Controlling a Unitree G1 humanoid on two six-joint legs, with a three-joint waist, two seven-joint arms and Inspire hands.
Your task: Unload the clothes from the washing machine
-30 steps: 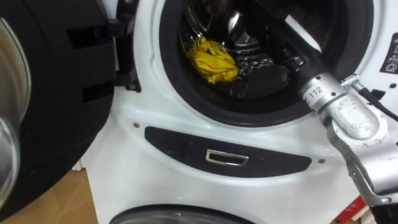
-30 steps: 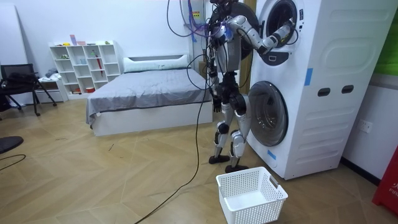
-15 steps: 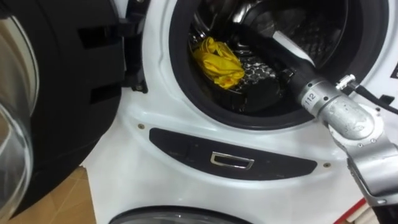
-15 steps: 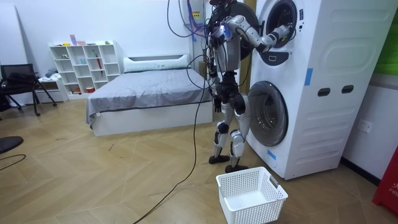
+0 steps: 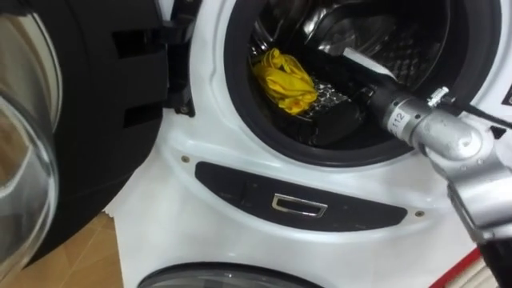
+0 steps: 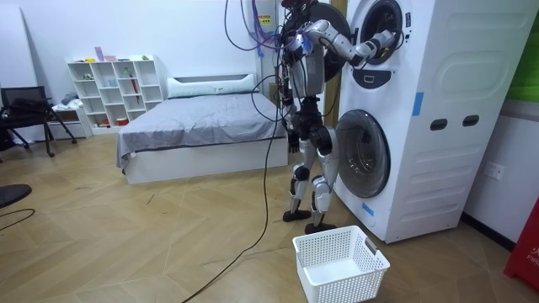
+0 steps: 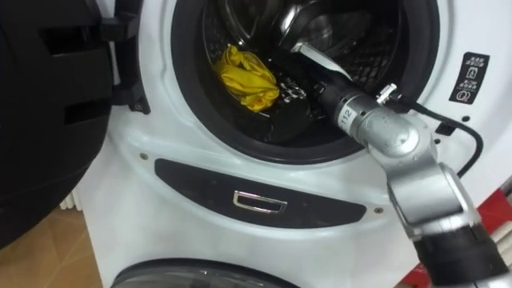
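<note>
Stacked white washing machines [image 6: 404,118] stand at the room view's right, the robot close before them. Its right hand [image 5: 340,126] sits inside the upper drum [image 5: 416,48], just right of the yellow cloth [image 5: 286,78] at upper centre. Whether it grasps anything, I cannot tell.

Robot stands close against the stacked pair, the upper washer [image 6: 421,42] sitting on the lower washer [image 6: 413,160]. The door [image 5: 80,120] hangs open to the left of the drum [image 5: 400,48]. In the drum the cloth [image 5: 284,80] lies at the left, with the right hand [image 5: 338,126] just to its right. The basket [image 6: 341,263] sits on the floor before the lower washer, and the bed [image 6: 202,126] lies behind the robot.
</note>
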